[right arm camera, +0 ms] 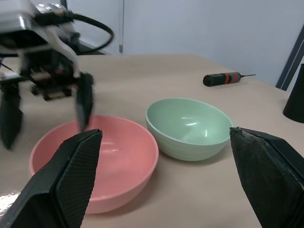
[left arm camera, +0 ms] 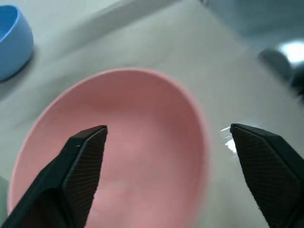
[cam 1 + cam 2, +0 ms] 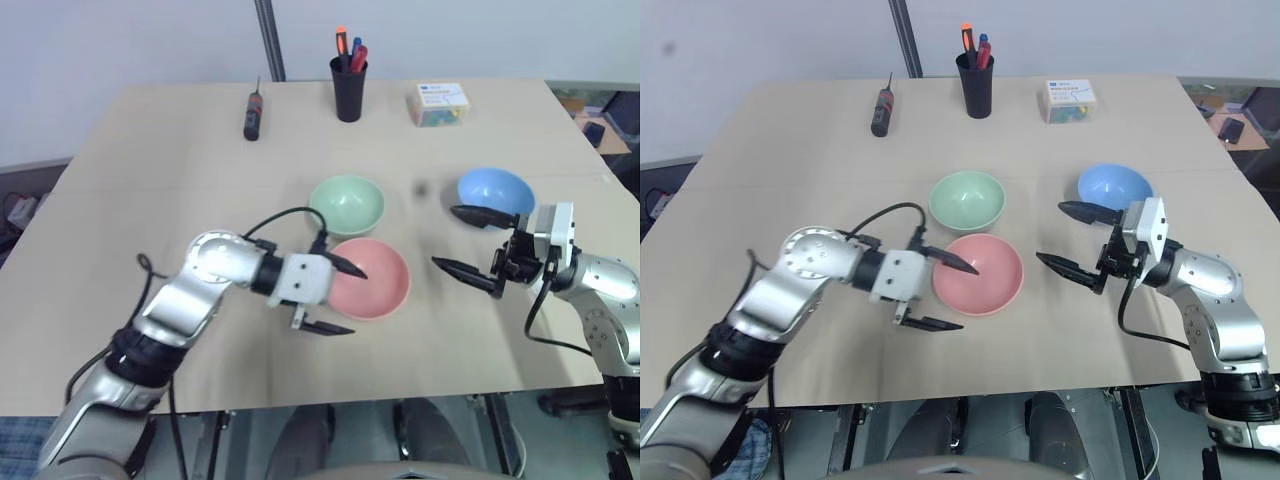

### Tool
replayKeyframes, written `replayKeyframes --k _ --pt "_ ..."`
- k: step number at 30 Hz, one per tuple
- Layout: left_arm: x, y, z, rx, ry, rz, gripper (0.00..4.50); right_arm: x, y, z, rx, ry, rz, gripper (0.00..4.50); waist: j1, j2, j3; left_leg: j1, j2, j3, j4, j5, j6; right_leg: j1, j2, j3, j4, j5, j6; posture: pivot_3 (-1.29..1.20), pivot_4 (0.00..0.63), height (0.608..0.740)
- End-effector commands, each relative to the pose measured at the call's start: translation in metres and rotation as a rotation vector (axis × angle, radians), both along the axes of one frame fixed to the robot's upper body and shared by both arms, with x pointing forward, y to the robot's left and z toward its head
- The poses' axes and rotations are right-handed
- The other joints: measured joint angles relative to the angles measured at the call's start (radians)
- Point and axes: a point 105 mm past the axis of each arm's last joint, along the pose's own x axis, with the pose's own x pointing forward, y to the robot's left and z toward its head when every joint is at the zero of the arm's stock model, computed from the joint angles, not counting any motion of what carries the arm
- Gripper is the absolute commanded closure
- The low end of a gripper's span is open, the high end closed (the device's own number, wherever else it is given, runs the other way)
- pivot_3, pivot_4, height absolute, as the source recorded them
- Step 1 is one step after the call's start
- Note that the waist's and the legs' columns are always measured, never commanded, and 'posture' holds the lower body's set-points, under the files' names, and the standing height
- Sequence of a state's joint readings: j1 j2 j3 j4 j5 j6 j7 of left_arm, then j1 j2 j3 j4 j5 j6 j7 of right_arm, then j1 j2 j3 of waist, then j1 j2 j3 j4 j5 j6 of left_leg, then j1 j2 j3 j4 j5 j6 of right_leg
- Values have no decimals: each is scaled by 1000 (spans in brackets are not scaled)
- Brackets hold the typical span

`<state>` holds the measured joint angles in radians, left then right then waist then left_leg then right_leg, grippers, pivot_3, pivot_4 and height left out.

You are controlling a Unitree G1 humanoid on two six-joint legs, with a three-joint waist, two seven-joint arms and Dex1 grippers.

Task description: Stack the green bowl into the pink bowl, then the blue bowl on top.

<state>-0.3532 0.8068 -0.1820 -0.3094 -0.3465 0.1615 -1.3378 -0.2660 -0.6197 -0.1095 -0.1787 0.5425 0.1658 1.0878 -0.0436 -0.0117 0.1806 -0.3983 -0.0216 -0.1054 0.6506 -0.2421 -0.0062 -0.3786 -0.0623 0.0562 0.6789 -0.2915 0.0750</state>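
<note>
My left gripper (image 3: 340,297) stands wide open, holding nothing, one finger (image 3: 346,266) poking over the near rim of the pink bowl (image 3: 375,283) and the other hanging just outside it, low above the table (image 3: 150,170). My right gripper (image 3: 476,241) is just as wide and just as empty, level, between the pink bowl and the blue bowl (image 3: 494,191), with its far finger right at the blue bowl's rim.

The pink bowl sits empty near the front edge. The green bowl (image 3: 347,204) stands just behind it, nearly rim to rim, also empty. The blue bowl is off to my right, well apart from the other two. Nothing is stacked yet, so I judge the green bowl comes first.

The risks as I see them:
- My left finger is inside the pink rim. A sideways pull would drag or tip that bowl (it looks light and smooth), shifting my target.
- Green and pink are so close that pinching the green rim may nudge the pink one.
- Smooth plastic could slip from a thin rim grip and land tilted.
- My right finger may bump the blue bowl if that arm swings.
</note>
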Motion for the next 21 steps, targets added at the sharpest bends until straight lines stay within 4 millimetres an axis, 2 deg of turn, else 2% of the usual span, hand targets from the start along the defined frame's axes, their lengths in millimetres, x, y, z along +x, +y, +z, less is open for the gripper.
replayKeyframes --k 1,5,8,11,16,21 --pt "-8 20 21 -125 25 120 84 4 2 10 -39 -43 22 0 -1 0 0 0 1 0 0 0 0 0 0 0 0 0 0 0 150 740" --pt "-2 42 28 -284 106 369 84 24 3 -5 -206 -35 -32 0 6 0 0 1 2 0 0 0 0 0 0 0 0 0 0 0 150 740" --pt "-7 61 42 -480 110 532 84 44 17 -1 -232 -110 -44 0 4 0 0 1 2 0 0 0 0 0 -1 0 0 0 0 0 150 740" --pt "-12 78 57 -621 62 654 84 54 33 -2 -300 -166 -6 0 -3 0 0 1 4 2 0 0 0 -1 -1 2 1 0 0 0 150 740" --pt "-29 93 62 -720 61 788 84 76 61 6 -414 -346 29 0 5 0 0 1 5 2 -1 0 0 -1 0 1 -1 0 0 0 150 740" --pt "-45 95 57 -739 58 855 84 94 80 9 -543 -528 63 0 2 0 0 1 2 3 -1 0 -1 -1 -2 3 -1 0 0 0 150 740"
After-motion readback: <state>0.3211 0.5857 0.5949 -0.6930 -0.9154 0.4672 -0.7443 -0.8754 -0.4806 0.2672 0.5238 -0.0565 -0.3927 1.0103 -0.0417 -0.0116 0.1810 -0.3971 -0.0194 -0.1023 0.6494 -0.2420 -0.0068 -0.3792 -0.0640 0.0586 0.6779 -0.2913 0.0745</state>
